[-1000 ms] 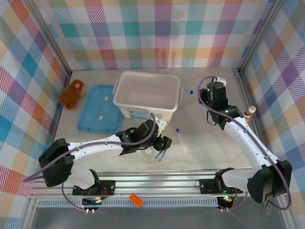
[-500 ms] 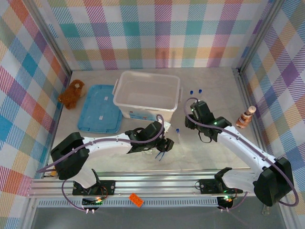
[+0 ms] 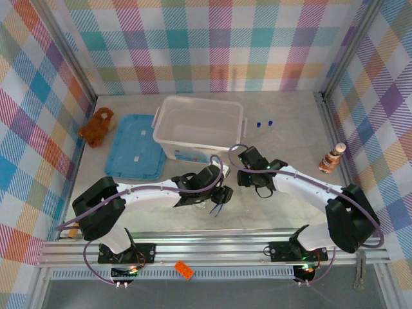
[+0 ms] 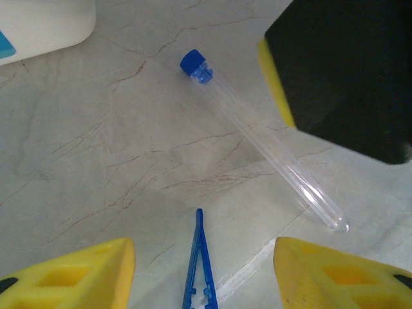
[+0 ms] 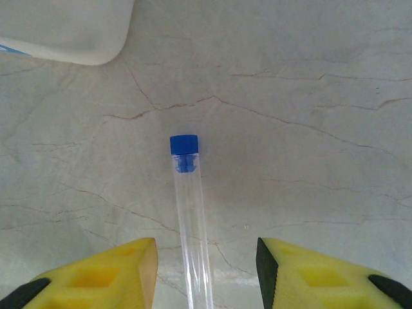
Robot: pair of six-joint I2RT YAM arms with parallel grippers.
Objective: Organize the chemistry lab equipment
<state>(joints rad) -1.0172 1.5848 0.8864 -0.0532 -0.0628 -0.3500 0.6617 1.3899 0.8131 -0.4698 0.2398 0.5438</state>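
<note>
A clear test tube [image 5: 192,212] with a blue cap [image 5: 184,144] lies flat on the marble table. My right gripper [image 5: 206,270] hovers over it, open, with the tube's lower part between the yellow fingers and touching neither. The same tube [image 4: 257,135] lies diagonally ahead of my left gripper [image 4: 205,270], which is open over the blue tweezers [image 4: 196,264]; the tweezers lie on the table between its fingers, untouched. From above, the left gripper [image 3: 220,195] and right gripper [image 3: 248,180] sit close together in front of the white bin, tweezers [image 3: 217,209] just below the left one.
The white bin [image 3: 199,125] stands behind both grippers, its blue lid [image 3: 135,147] to the left. Two more blue tube caps [image 3: 264,123] lie right of the bin. A brown plush toy [image 3: 96,127] sits far left, a striped bottle figure [image 3: 332,158] far right.
The right arm has swung from the back right to the left and forward, ending over the test tube, and its jaws widened a little. The left arm has come down a little.
</note>
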